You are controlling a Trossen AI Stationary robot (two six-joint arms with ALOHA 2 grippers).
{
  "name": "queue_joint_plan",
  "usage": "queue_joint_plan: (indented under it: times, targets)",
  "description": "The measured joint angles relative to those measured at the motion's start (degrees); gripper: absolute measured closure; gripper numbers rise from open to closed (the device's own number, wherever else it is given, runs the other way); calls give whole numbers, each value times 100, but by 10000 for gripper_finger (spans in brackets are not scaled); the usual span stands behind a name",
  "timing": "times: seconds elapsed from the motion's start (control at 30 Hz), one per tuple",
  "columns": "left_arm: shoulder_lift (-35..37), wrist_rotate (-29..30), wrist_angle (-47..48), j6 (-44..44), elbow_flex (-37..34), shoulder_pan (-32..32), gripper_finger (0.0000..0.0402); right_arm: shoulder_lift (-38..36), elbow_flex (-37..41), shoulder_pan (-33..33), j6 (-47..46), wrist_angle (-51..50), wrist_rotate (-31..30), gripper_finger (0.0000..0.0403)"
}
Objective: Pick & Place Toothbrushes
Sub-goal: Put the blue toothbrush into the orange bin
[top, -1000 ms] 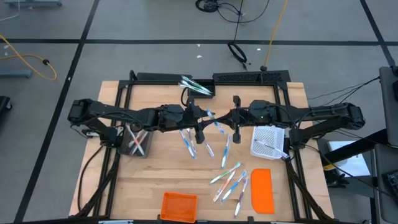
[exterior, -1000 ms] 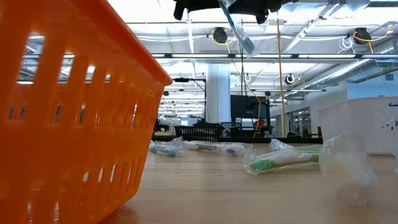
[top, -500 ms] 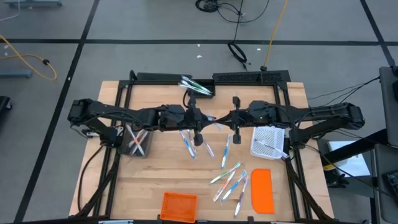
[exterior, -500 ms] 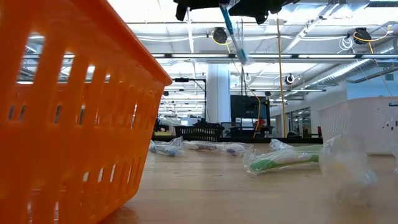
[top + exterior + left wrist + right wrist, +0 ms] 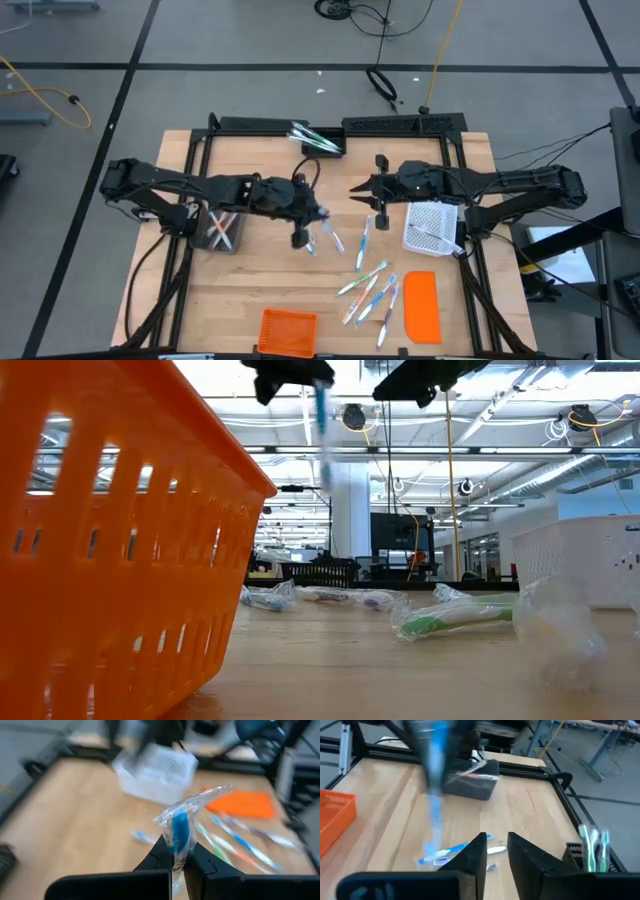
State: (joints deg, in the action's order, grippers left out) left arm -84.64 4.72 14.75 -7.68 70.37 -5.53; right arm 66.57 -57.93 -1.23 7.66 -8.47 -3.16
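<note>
One wrapped toothbrush [image 5: 179, 832], pinched by left hand [image 5: 173, 862].

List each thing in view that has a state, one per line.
Left claw: shut on the blue toothbrush, above the table's middle.
Blue toothbrush: wrapped, held upright off the table.
Right claw: open, holding nothing.
White mesh basket: upright, one toothbrush inside.
Dark bin: upright, some toothbrushes inside.
Orange basket: upright at the near edge.
Orange lid: lying flat.
Loose toothbrushes: lying on the table.
</note>
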Motion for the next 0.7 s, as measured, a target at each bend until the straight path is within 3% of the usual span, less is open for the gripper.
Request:
queue_joint_plan:
  times: [0.43, 0.7]
  targets:
    - [236, -907, 1224, -1280, -1, -948, 394, 0, 2, -177, -438, -122, -3, 329]
    - [208, -983, 1274, -1873, -2, -1781, 392, 0, 2, -175, -699, -170, 5, 329]
